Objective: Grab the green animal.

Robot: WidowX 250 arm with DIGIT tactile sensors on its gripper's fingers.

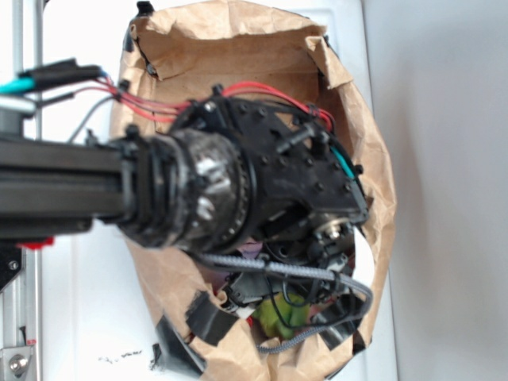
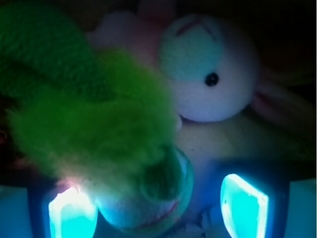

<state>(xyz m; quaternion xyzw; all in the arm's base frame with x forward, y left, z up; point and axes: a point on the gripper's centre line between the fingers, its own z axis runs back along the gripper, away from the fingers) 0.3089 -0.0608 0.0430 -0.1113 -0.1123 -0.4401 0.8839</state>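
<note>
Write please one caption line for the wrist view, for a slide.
Wrist view: the hand, fingers apart, around the green animal, with a pink bunny lying behind it.

The fuzzy lime-green animal (image 2: 94, 134) lies apparently face-down, pale face lowermost.

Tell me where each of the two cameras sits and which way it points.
Exterior: sits above the scene looking down into a brown paper bag; the black robot arm reaches into it and hides most of its contents.
Wrist: sits on the arm looking out between the glowing gripper fingers at the green animal and a pink bunny close up in the dark bag.
Shared: the green animal, a small green patch under the arm in the exterior view, fills the wrist view's left side.
</note>
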